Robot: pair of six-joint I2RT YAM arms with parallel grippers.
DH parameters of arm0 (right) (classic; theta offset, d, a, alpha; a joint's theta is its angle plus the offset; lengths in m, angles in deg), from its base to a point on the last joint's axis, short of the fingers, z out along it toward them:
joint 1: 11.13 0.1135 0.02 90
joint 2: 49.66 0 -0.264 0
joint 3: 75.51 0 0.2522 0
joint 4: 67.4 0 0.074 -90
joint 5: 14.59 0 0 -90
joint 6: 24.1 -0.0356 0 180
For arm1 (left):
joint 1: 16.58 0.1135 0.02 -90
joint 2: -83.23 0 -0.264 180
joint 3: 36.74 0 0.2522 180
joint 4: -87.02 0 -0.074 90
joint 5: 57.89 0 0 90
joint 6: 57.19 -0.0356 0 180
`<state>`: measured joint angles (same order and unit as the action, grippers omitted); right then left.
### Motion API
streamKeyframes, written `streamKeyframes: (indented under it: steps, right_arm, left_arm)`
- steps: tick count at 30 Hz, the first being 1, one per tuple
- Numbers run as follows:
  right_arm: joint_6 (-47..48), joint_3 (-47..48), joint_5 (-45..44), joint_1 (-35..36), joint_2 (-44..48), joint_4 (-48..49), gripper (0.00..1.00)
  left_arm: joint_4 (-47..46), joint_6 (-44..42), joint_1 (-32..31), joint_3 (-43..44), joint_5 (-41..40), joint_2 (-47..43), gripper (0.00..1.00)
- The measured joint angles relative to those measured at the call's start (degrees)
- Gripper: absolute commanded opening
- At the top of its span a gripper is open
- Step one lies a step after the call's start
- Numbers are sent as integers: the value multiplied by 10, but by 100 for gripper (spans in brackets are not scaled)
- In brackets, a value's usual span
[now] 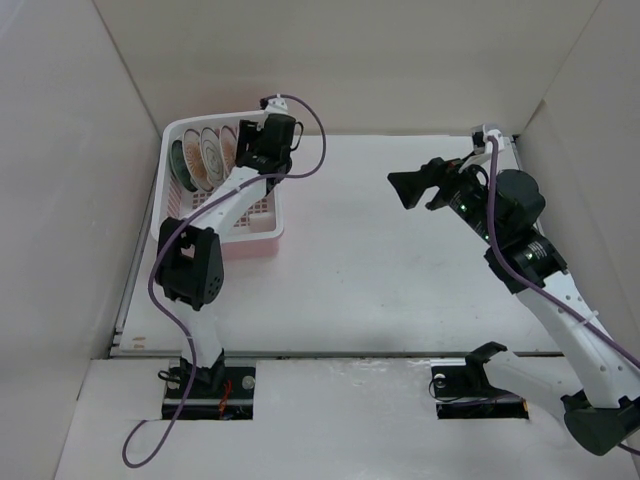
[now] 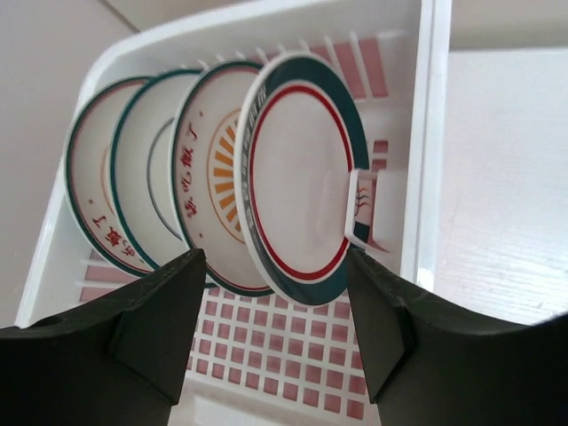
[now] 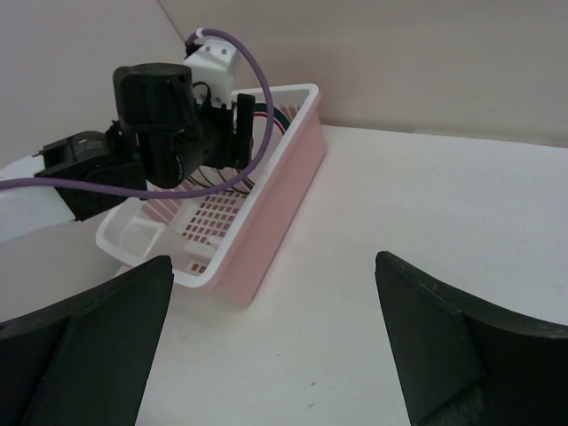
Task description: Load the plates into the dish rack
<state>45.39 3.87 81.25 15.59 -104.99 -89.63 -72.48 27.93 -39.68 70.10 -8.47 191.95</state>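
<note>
Up close, the left gripper [image 2: 273, 266]: jaws spread wide, gripping nothing, poised just before the front plate [image 2: 297, 177]. Four plates [image 2: 133, 177] stand on edge in the dish rack [image 2: 428, 133] at the bench's far left corner. The right gripper [image 3: 275, 266] gapes empty over the bench. This looks like the release step. Next, lift clear without nudging that front plate.
</note>
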Motion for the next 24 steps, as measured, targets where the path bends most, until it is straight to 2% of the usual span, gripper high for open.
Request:
streamKeyframes:
  steps: [5,7,13,20,24]
  right_arm:
    - [0,0,2,0,-5,0,100]
    - [0,0,2,0,-5,0,100]
    - [5,3,-4,0,-5,-8,100]
    - [24,49,-85,29,5,-107,100]
    - [33,72,-143,54,31,-175,100]
  left_arm:
    - [12,7,-12,22,-7,-33,85]
    - [22,12,-17,31,-18,-45,100]
    - [95,87,-53,38,-23,-130,100]
    - [119,175,-138,-132,-7,-442,100]
    - [149,228,-159,-190,-24,-576,100]
